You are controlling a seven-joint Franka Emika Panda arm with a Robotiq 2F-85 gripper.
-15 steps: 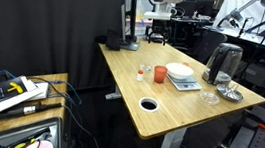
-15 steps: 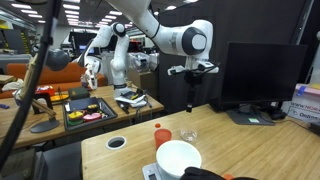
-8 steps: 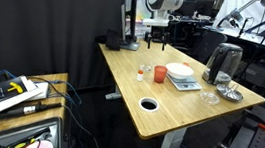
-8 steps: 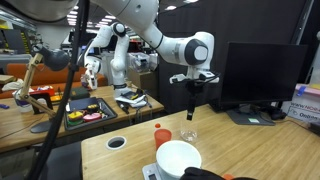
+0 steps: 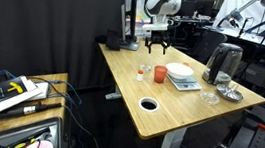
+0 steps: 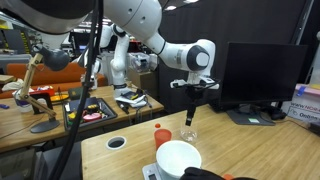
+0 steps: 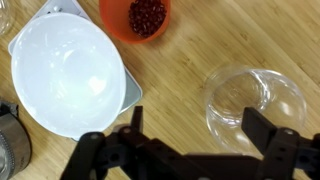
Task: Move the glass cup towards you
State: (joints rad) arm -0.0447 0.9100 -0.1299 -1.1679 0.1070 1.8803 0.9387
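The glass cup (image 7: 255,105) is a small clear tumbler standing upright on the wooden table (image 7: 180,70). It shows in both exterior views (image 5: 145,68) (image 6: 189,134), next to the orange cup (image 5: 158,75) (image 6: 162,134). My gripper (image 7: 200,130) is open and empty just above the glass cup. In the wrist view the cup lies ahead of the jaws, nearer the right finger, and the fingers are not around it. The gripper hangs straight down over the cup in both exterior views (image 5: 156,49) (image 6: 190,118).
The orange cup (image 7: 135,17) holds red bits. A white bowl (image 7: 68,72) sits on a scale (image 5: 182,82) beside it. A kettle (image 5: 222,64), a wider glass piece (image 5: 208,96) and a metal dish (image 5: 230,93) stand further along. The table has a cable hole (image 5: 149,104).
The gripper has come down from well above the table to just over the glass cup. The cups and bowl have not moved.
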